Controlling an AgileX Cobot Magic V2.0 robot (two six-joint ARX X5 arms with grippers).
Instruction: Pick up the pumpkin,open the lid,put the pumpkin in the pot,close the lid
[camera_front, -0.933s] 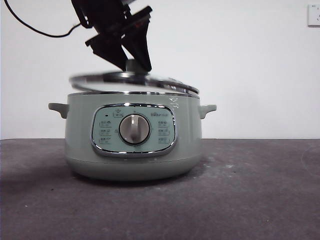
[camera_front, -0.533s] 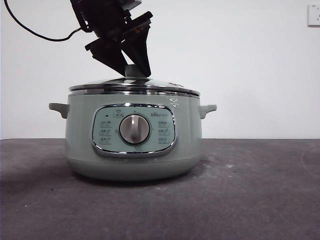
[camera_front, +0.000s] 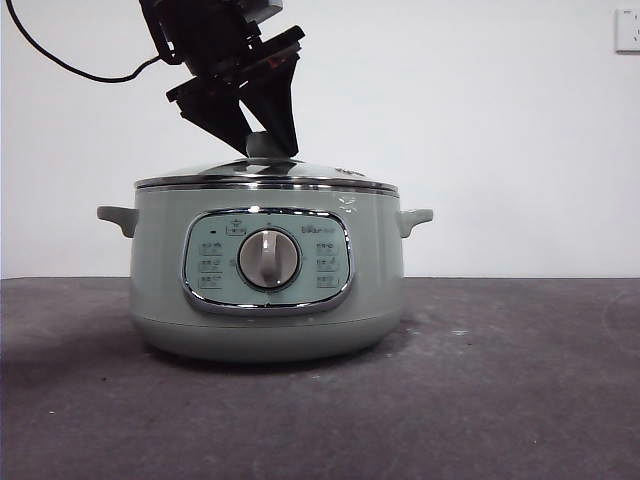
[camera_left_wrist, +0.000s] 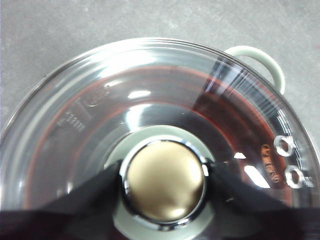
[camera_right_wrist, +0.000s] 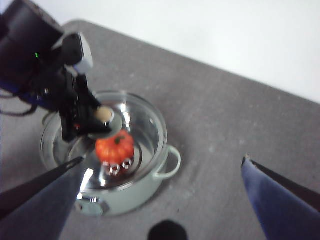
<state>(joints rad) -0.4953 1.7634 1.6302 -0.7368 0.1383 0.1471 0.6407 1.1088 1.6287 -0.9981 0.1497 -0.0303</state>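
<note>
Now lid (camera_front: 266, 177) sat level on pot (camera_front: 268, 300) | pumpkin (camera_right_wrist: 115, 146) inside | left gripper (camera_front: 262, 142) clasped knob; release straight up | right gripper (camera_right_wrist: 160, 200) spread, empty.

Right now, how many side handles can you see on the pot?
2. On the pot in the front view, one handle sticks out of one side and the other handle out of the opposite side, both just below the lid.

Lid (camera_front: 266, 177) now flat on pot (camera_front: 266, 285), no longer tilted.
</note>
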